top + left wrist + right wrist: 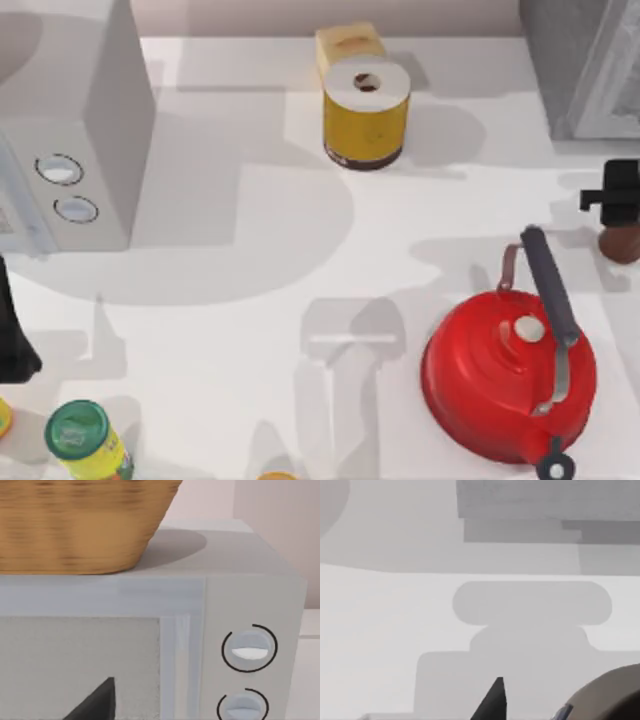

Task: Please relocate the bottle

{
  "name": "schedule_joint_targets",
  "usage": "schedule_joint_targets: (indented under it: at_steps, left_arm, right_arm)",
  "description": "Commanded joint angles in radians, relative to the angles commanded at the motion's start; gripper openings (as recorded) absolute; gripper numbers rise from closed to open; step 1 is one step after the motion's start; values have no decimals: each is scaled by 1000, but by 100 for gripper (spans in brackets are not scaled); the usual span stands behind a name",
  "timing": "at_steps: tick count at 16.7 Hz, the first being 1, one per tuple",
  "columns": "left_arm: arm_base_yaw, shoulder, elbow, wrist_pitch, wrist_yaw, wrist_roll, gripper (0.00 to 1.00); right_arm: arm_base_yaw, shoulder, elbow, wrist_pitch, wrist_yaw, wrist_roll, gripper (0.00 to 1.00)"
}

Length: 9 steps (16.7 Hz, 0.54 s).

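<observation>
The bottle point(621, 243) stands at the table's far right edge. Its dark reddish-brown lower body shows, and its upper part is hidden under my right gripper point(612, 195), which hangs directly over it. In the right wrist view the bottle point(615, 695) bulges in close to the camera, with a sliver of its grey-blue label point(563, 712) showing. My left arm point(12, 335) is parked at the left edge in front of the microwave.
A red kettle point(508, 375) sits just left of the bottle. A yellow canister point(366, 112) stands at back centre with a yellow box point(349, 43) behind it. The microwave point(75, 120) is at back left, carrying a wicker basket point(80, 525). A green-lidded jar point(85, 438) stands front left.
</observation>
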Motion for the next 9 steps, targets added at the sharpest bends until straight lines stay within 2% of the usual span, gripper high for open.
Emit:
schedule_joint_targets:
  at_steps: [3,9]
  left_arm:
    - [0,0,0,0,0,0,100]
    - [0,0,0,0,0,0,100]
  right_arm:
    - [0,0,0,0,0,0,98]
    - [0,0,0,0,0,0,100]
